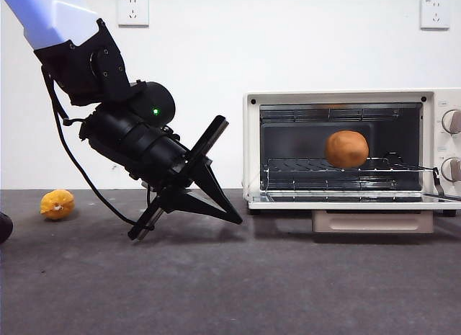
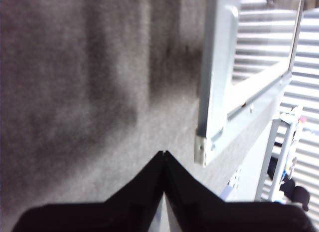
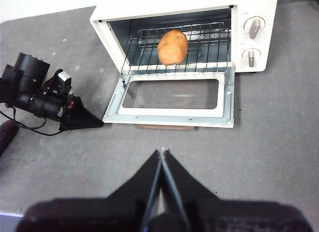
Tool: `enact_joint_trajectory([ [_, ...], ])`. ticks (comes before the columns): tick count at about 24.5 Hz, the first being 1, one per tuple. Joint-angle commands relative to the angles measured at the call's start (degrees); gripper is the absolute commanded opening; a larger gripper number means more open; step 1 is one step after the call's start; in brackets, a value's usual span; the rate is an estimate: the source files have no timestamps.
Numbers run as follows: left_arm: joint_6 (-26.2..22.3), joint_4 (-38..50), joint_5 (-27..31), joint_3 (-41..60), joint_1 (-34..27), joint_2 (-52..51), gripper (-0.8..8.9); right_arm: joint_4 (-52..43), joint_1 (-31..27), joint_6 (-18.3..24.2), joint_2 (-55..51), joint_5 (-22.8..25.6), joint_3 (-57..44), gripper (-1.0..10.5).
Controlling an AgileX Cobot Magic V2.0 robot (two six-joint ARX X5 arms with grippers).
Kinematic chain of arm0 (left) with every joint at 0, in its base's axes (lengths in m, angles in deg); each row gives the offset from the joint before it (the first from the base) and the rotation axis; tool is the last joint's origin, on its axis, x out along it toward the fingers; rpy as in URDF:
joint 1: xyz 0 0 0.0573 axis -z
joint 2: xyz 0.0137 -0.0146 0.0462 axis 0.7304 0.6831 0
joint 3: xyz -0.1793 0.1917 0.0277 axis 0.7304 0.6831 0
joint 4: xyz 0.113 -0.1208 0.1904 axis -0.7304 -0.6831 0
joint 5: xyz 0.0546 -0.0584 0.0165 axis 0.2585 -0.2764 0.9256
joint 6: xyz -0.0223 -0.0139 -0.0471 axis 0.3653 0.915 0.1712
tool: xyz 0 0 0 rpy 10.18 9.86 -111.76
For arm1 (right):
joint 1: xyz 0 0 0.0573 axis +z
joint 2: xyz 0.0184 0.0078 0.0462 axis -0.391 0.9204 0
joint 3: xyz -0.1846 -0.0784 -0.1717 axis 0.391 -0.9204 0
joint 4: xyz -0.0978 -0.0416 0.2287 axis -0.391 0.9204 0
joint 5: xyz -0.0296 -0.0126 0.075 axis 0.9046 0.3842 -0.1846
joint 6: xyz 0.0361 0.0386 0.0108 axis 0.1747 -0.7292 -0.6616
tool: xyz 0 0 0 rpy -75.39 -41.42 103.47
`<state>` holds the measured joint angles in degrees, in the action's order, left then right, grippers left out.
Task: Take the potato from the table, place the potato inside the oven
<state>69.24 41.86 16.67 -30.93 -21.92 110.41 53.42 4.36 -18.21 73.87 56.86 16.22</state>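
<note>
Your potato (image 1: 346, 149) sits on the wire rack (image 1: 338, 166) inside the oven (image 1: 346, 151), upright-ish and free of any gripper. From the right wrist view you can see it (image 3: 173, 47) resting toward the middle of the rack, behind the open door (image 3: 172, 100), which is folded down level, a little above the table (image 1: 230, 277). The oven's 2 knobs (image 3: 251, 41) are on the panel beside the cavity.

Your left gripper (image 1: 227, 212) is low over the table just beside the oven's door-side corner, tilted down with its tip nearly at the surface. Its fingers (image 2: 149, 184) are pressed together with nothing between them. In the left wrist view you see the edge of the lowered door (image 2: 217, 82) close ahead of that tip, apart from it. The right wrist view shows the same gripper (image 3: 84, 119) pointing at the door's near corner, very near but with a sliver of table showing between them.

Your right gripper (image 3: 162, 157) hangs high above the table in front of the open door, well apart from it. Its fingers (image 3: 177, 179) are also closed against each other and empty.

A small yellow fruit (image 1: 57, 204) lies on the table far from the oven, on the other side of the left arm. A dark object (image 1: 4, 227) is partly cut off at the frame edge near it.
</note>
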Motion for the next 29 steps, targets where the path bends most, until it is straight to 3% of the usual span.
enact_joint_trajectory([
  [1,3.2,1.5,0.1,0.4,0.5,0.9,-0.08,-0.2,0.1,0.3,-0.2,0.1,-0.2,-0.1],
  [29,8.1,5.4,1.2,0.4,3.2,0.9,-0.08,-0.1,0.1,0.2,-0.2,0.2,-0.2,-0.1],
])
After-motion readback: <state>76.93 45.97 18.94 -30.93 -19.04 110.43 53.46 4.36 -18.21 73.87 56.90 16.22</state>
